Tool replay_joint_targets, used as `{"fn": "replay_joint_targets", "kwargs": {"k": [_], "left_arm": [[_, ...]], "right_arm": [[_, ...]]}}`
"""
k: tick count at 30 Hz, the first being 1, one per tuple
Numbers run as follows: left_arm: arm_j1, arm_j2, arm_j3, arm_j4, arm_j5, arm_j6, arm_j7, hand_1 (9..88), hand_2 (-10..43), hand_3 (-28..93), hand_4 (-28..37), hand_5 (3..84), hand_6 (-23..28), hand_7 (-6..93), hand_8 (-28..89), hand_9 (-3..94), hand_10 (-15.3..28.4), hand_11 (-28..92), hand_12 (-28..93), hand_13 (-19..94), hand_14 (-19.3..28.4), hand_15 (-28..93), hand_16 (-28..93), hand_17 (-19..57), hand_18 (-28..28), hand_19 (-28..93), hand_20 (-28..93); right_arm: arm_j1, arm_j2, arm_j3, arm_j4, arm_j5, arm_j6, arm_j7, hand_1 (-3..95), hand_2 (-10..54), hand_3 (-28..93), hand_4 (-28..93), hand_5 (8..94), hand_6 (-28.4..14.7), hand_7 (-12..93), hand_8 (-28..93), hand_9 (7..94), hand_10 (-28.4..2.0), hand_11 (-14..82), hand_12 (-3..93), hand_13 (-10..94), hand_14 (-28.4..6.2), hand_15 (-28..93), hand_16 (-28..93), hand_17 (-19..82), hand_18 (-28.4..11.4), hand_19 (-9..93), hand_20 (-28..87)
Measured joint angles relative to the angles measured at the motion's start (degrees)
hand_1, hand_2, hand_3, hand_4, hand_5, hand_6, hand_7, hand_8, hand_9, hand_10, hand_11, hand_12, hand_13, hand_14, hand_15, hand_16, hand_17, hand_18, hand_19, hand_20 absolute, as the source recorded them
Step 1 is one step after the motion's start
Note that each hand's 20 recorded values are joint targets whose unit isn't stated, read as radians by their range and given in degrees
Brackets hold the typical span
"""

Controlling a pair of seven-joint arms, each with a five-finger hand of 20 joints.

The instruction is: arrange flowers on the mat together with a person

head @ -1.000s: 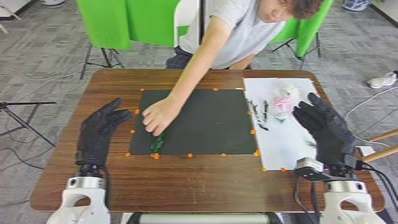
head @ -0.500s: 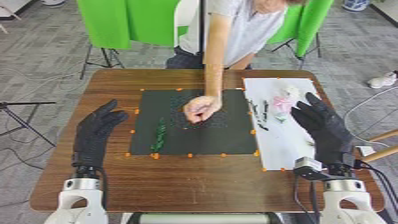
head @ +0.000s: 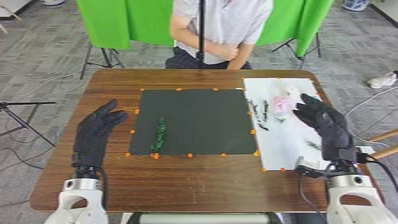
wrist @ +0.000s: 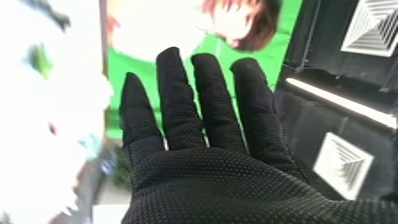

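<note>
"Fingers (wrist: pixel 213 107) on the right hand (head: pixel 330 129) are straight and slightly spread, nothing in them. See the left hand (head: pixel 92 140)?"

"Yes, its fingers look relaxed and loose, nothing in them either. It's beside the left edge of the dark mat (head: pixel 206 122)."

"And the right one's by the right edge of that white sheet (head: pixel 282 135)."

"Where are the flowers, then?"

"Pink flower (head: pixel 282 104) on the sheet, towards its far end, with a white flower (head: pixel 292 91) just beyond it. Some thin dark stems (head: pixel 265 113) lie left of the pink one."

"One green sprig (head: pixel 161 135) is on the mat, near its left side, lying lengthwise. Orange bits (head: pixel 223 155) dot the edges, and it's all on the brown worktop (head: pixel 200 182)"
</note>
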Motion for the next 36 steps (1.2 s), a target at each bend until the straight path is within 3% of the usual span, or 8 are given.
{"fn": "replay_joint_targets", "kwargs": {"k": [5, 10, 14, 17, 24, 30, 36], "left_arm": [[0.0, 0.04, 0.06, 0.00, 0.11, 0.03, -0.11, 22.4, -2.3, 68, -20.7, 50.7, 2.8, 12.7, -5, 51.1, 15.2, 21, 17, 39, 18.7, 27, 4, 6.1, 14.6, 10, 21], [0.0, 0.15, 0.09, -0.03, 0.17, 0.12, -0.36, 22.5, -2.3, 68, -20.8, 50.6, 2.8, 12.7, -5, 51.1, 15.3, 21, 17, 39, 18.7, 27, 4, 6.1, 14.6, 10, 21], [0.0, 0.29, 0.11, -0.12, 0.22, 0.27, -0.58, 22.5, -2.4, 68, -20.8, 50.5, 2.8, 12.7, -5, 51.1, 15.2, 21, 17, 39, 18.7, 27, 4, 6.0, 14.6, 10, 21], [0.1, 0.41, 0.13, -0.23, 0.23, 0.40, -0.75, 22.5, -2.4, 68, -20.7, 50.5, 2.8, 12.6, -5, 51.0, 15.2, 21, 17, 39, 18.7, 28, 4, 6.0, 14.6, 11, 21], [0.4, 0.71, 0.19, -0.50, 0.28, 0.52, -1.02, 22.5, -2.5, 68, -20.7, 50.4, 2.8, 12.5, -5, 50.9, 15.2, 21, 17, 39, 18.6, 27, 4, 5.9, 14.6, 11, 21], [0.6, 0.78, 0.18, -0.67, 0.35, 0.57, -1.20, 22.6, -2.4, 68, -20.7, 50.4, 2.9, 12.4, -5, 50.8, 15.2, 21, 17, 39, 18.6, 27, 4, 5.8, 14.6, 11, 21], [0.6, 0.94, 0.17, -0.71, 0.40, 0.58, -1.40, 22.5, -2.6, 68, -20.5, 50.3, 2.9, 12.4, -5, 50.8, 15.2, 21, 17, 39, 18.6, 27, 4, 5.8, 14.6, 11, 21]], "right_arm": [[-1.1, 2.3, 1.6, -4.3, -12.1, 10.2, 4.6, 13.5, -9.5, 63, -28, 50.3, -5.0, 11, -6, 55.4, -15.0, 9.7, 19.1, 53, -15.7, 17, 20, 25, -20.9, 26, 33], [-2.6, 4.5, 3.6, -7.2, -27.9, 12.9, 12.7, 18.0, -9.5, 67, -28, 56.0, -5.2, 14, -5, 61.6, -15.2, 17.8, 21.6, 63, -13.7, 24, 25, 28, -19.7, 38, 38], [-3.5, 8.3, 2.0, -6.3, -37.5, 17.2, 21.7, 20.3, -9.5, 66, -28, 56.9, -5.2, 14, -5, 63.8, -16.5, 19.1, 23.6, 65, -13.3, 28, 25, 30, -18.8, 40, 40], [-3.9, 10.6, 1.7, -5.0, -45.6, 15.0, 27.6, 21.7, -9.5, 64, -28, 57.1, -6.1, 13, -5, 63.9, -16.9, 18.6, 23.9, 65, -13.5, 29, 25, 30, -19.1, 42, 41], [-4.4, 14.5, 1.7, -2.8, -61.9, 1.2, 34.6, 22.6, -9.5, 60, -28, 57.3, -7.3, 10, -5, 63.4, -17.7, 16.6, 23.0, 64, -14.1, 31, 25, 29, -20.2, 47, 42], [-4.1, 18.4, 0.2, 0.0, -61.6, -0.1, 38.8, 23.0, -9.5, 60, -28, 59.8, -8.3, 9, -5, 65.8, -18.4, 16.1, 22.4, 67, -13.6, 34, 25, 29, -21.4, 52, 42], [-3.1, 20.3, -1.2, 1.1, -61.5, -5.9, 40.3, 25.0, -9.5, 63, -28, 62.3, -7.8, 10, -5, 69.0, -18.2, 17.0, 22.2, 70, -12.5, 38, 27, 32, -22.1, 58, 43]]}}
